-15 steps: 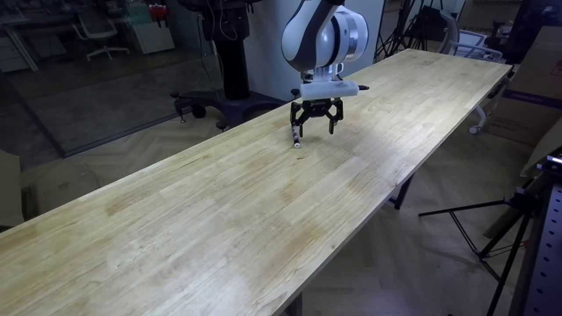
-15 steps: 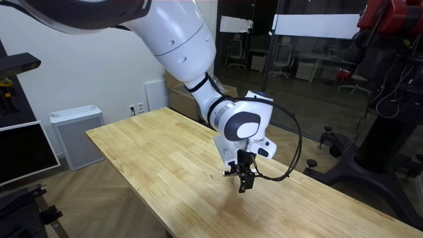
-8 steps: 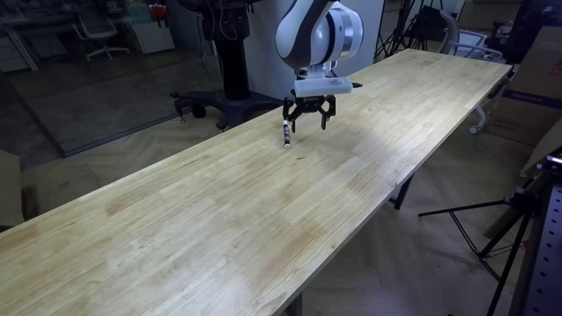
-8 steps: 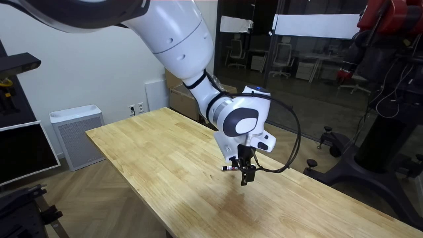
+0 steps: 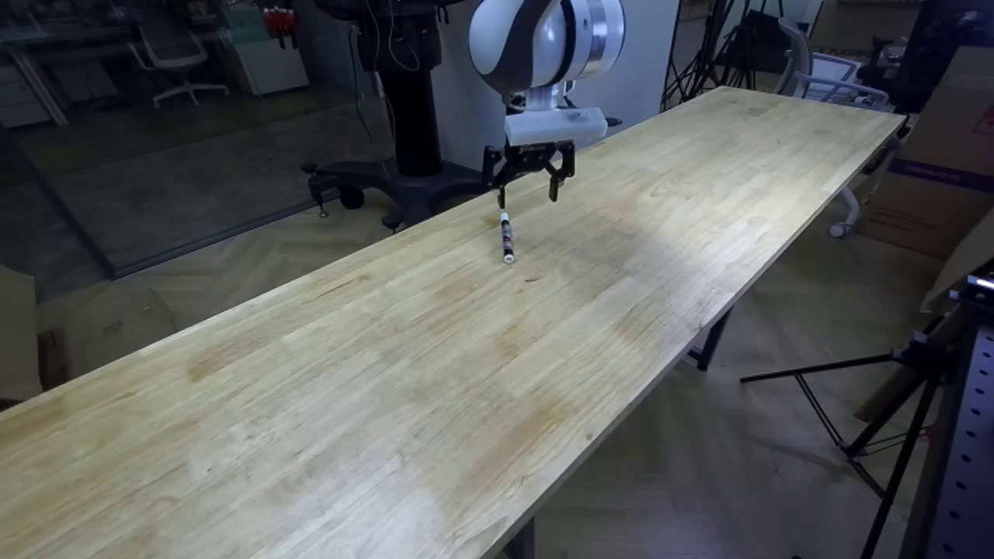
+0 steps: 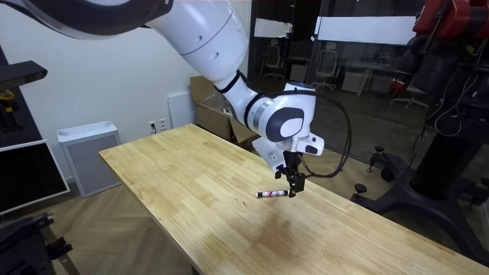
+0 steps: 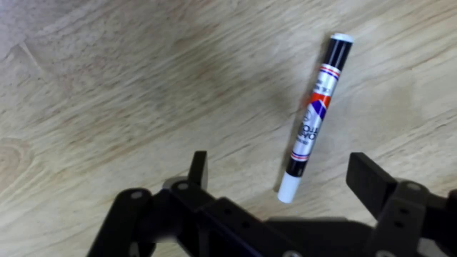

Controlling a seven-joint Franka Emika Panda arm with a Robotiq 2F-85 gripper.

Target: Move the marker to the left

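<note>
The marker (image 5: 507, 237) lies flat on the long wooden table (image 5: 435, 334). It is a short dark pen with a whitish label and white ends, and it also shows in an exterior view (image 6: 272, 193). In the wrist view the marker (image 7: 314, 110) lies slanted, its white cap end between my two fingers as seen from above. My gripper (image 5: 528, 198) is open and empty, raised above the table near the marker's far end. The fingers are wide apart in the wrist view (image 7: 276, 162). Nothing touches the marker there.
The table's long edge (image 5: 256, 291) runs behind the marker, fairly close to it. A black wheeled stand (image 5: 415, 167) is beyond that edge. A cardboard box (image 6: 214, 118) stands past the table's end. A tripod (image 5: 924, 357) is on the floor in front.
The marker has shifted a little to the left in an exterior view, then stayed still. My gripper has moved the same way and risen off the table, leaving the marker fully visible. The fingers stay open.
</note>
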